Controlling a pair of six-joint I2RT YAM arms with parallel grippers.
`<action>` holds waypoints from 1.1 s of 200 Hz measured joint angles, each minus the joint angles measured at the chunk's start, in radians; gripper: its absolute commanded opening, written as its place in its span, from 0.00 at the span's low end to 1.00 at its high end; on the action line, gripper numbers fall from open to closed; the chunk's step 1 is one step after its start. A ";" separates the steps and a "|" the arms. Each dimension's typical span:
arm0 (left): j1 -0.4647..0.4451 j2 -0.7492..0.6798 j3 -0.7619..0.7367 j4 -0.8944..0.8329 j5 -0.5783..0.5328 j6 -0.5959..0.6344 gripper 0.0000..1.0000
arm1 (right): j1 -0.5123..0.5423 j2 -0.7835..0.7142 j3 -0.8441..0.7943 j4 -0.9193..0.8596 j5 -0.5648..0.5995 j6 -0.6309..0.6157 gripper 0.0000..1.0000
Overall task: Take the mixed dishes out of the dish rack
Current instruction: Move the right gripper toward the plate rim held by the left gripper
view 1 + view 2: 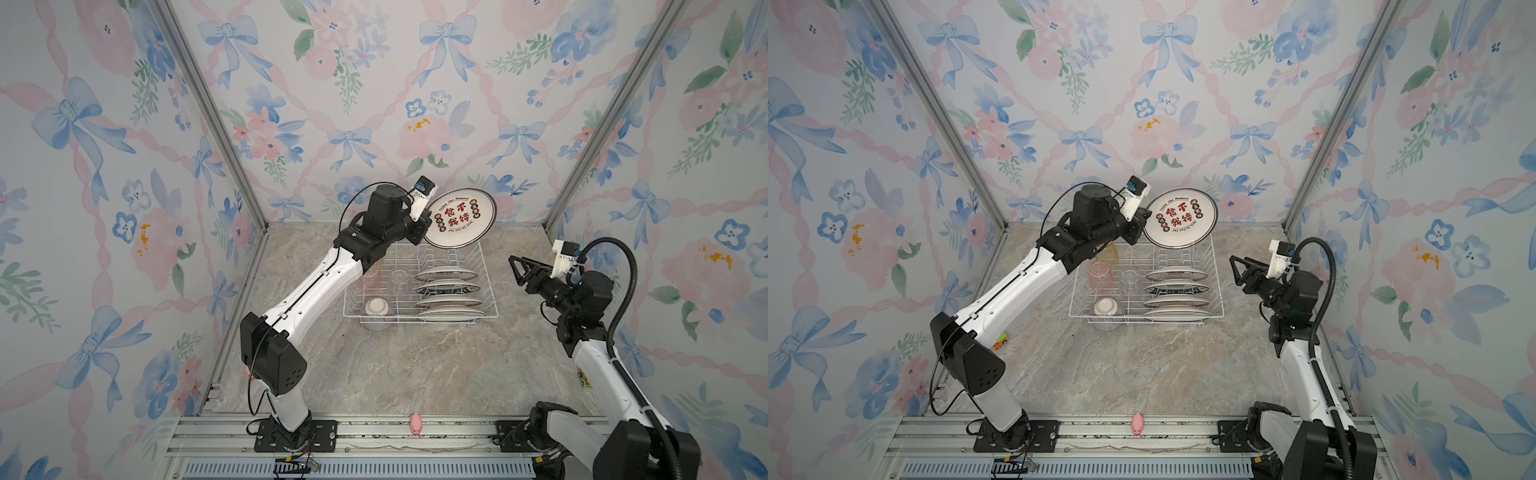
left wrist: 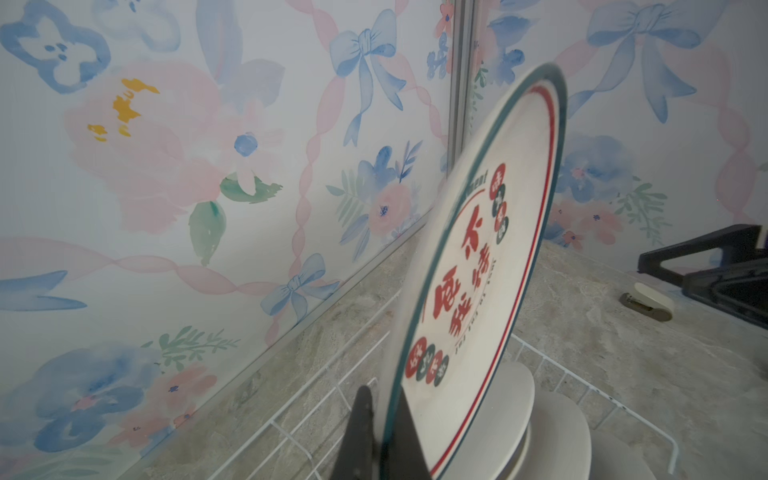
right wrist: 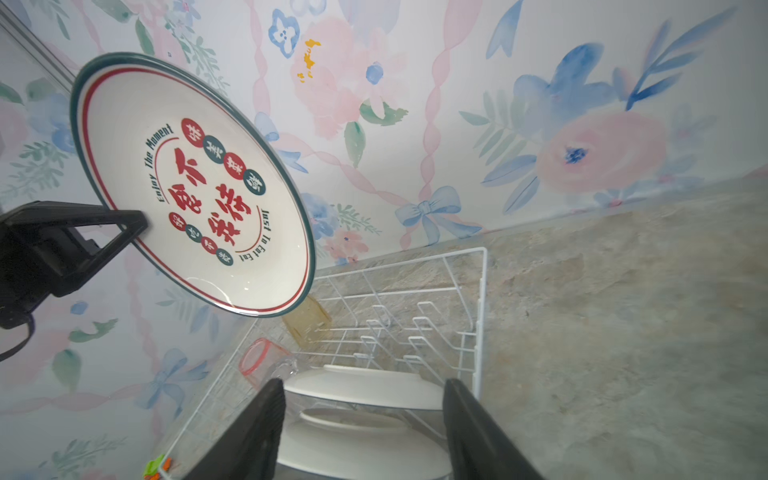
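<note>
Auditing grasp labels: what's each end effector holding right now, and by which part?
Left end effector: shut on the lettered plate, pinching its rim, with the plate above the dish rack. Right end effector: open, holding nothing.

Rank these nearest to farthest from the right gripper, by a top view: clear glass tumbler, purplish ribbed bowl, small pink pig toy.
From the right gripper:
1. Clear glass tumbler, mid white wire dish rack.
2. Purplish ribbed bowl, rack's front left corner.
3. Small pink pig toy, front rail.
</note>
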 measured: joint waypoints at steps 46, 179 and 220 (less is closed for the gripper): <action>0.031 -0.035 -0.043 -0.011 0.150 -0.137 0.00 | 0.000 0.106 -0.043 0.415 -0.192 0.265 0.65; 0.013 0.032 -0.052 -0.035 0.367 -0.238 0.00 | 0.045 0.091 -0.040 0.469 -0.222 0.289 0.47; 0.007 0.039 -0.041 -0.034 0.410 -0.251 0.00 | 0.074 0.061 -0.018 0.369 -0.207 0.220 0.36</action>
